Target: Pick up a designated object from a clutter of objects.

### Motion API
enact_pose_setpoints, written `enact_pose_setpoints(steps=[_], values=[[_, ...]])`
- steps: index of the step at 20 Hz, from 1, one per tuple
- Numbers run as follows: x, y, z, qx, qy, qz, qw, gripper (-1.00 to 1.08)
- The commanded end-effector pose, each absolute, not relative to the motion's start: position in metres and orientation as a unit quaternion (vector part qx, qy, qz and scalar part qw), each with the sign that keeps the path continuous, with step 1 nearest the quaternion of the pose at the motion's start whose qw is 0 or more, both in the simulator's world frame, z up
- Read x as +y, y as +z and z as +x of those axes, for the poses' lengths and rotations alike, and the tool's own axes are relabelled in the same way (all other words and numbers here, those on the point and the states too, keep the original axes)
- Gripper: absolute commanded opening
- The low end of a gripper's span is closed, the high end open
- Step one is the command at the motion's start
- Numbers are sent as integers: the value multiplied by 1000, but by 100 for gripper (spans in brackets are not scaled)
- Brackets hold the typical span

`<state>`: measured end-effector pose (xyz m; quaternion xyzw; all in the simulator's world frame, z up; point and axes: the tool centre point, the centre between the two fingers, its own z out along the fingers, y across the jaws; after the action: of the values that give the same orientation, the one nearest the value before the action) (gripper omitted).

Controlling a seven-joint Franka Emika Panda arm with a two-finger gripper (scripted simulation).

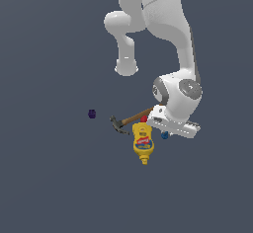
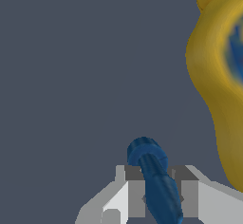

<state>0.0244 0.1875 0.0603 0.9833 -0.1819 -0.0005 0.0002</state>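
Scanning from the exterior view's left, you see the purple lump [image 1: 92, 113] alone, then the hammer [image 1: 129, 120], its head just left of the mustard bottle [image 1: 143, 144]. Just right of the bottle, mid-counter [image 1: 49, 177], your gripper [image 2: 155, 190] is closed on the blue piece [image 2: 154, 182].

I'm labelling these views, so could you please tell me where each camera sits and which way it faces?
Exterior view: off the arm, looking down at the arm, hammer, purple lump and mustard bottle.
Wrist view: on the wrist, looking past the end effector, whose fingers flank the blue piece.
Both show the mustard bottle and blue piece.
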Motion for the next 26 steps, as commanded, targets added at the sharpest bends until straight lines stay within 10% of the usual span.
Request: enact_pose_setpoints(steps=[1, 26], values=[[179, 71, 22, -182, 0, 983, 0, -100], [23, 281, -35, -182, 0, 983, -2, -100]])
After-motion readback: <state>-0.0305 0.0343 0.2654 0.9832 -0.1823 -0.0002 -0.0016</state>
